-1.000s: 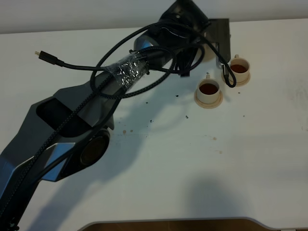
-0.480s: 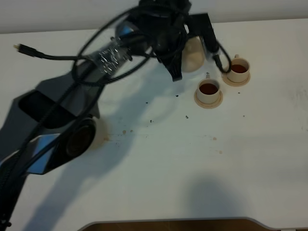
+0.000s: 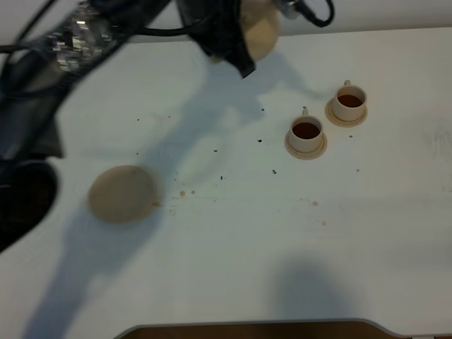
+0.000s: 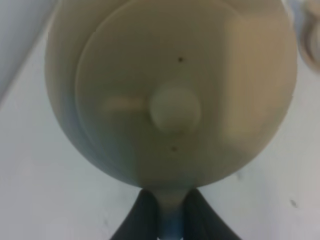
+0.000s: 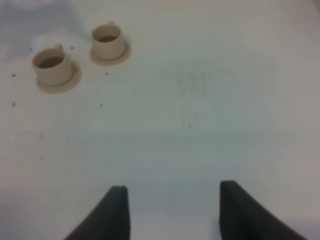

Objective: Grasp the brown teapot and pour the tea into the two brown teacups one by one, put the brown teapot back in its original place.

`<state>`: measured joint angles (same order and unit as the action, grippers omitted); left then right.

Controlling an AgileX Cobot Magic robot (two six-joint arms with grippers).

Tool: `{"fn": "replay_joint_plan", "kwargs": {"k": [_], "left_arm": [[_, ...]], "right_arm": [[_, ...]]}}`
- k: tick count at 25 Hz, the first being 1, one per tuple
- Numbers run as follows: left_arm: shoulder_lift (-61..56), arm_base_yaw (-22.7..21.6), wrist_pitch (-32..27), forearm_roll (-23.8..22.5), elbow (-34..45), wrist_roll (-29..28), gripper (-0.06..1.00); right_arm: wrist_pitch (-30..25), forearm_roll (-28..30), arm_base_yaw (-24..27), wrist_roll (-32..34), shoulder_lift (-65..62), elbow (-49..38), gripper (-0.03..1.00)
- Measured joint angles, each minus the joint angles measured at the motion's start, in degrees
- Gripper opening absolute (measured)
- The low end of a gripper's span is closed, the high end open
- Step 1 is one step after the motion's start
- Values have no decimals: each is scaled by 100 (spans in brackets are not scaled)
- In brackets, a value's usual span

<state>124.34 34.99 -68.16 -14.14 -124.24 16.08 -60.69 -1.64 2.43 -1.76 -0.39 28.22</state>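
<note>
The left gripper was clenched on the handle of the squat round tan ceramic teapot, held above the white table. The right gripper was released, holding nothing.

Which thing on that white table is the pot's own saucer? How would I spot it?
Start on the white table and look to its left side, far from the two filled cups. The flat round tan saucer lies there alone, bare and wider than theirs.
</note>
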Motion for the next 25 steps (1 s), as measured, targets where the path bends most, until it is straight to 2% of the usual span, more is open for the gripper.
{"fn": "replay_joint_plan", "kwargs": {"k": [10,18,25], "left_arm": [[-2304,-381,153,-12,3789,-1466,12],[-3268,-879,1506,254,6016,-2388,12],[-3344,-1334,2646,644,7064,-2608,12]], "right_arm": [[0,0,0,0,-5,0,44],[0,-5,0,0,-5,0,44],[0,-5,0,0,-5,0,44]]}}
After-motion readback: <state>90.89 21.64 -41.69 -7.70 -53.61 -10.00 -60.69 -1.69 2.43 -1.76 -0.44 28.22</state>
